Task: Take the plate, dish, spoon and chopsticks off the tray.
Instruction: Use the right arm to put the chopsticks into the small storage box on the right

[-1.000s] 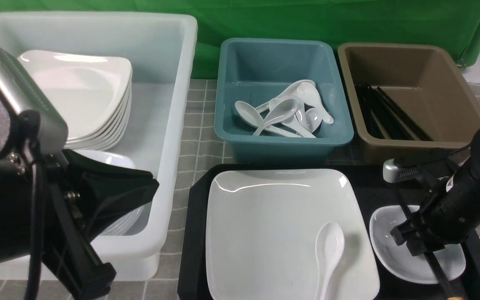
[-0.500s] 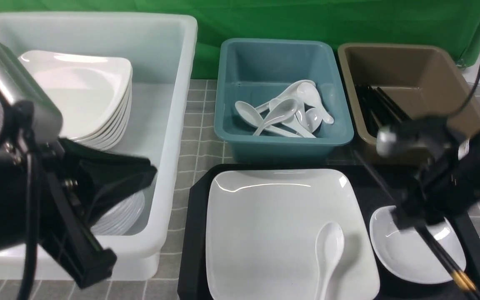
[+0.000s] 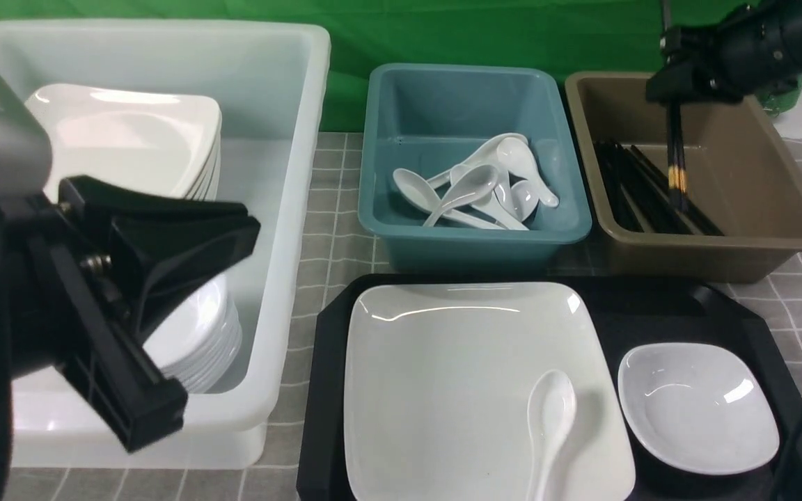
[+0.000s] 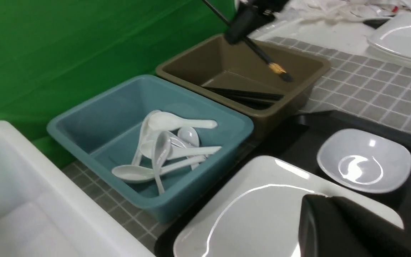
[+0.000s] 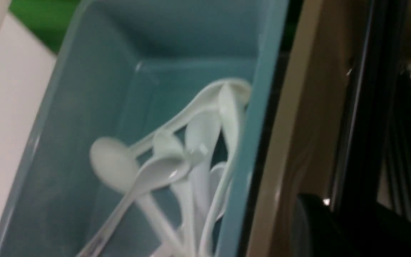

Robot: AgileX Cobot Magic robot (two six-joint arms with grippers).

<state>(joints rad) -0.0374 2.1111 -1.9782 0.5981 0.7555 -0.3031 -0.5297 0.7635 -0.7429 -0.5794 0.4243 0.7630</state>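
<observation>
The black tray holds the large white plate, with the white spoon lying on its near right part. The small white dish sits on the tray to the plate's right. My right gripper is shut on the black chopsticks. They hang gold band down over the brown bin, as the left wrist view also shows. My left gripper looks shut and empty, over the white tub beside the tray. Its tip shows above the tub.
A white tub at the left holds stacked plates and stacked dishes. A teal bin behind the tray holds several spoons. The brown bin holds more black chopsticks. A green curtain stands behind.
My right gripper has lifted the chopsticks off the tray by the dish and carried them up and back over the brown bin. The left arm has shifted slightly.
</observation>
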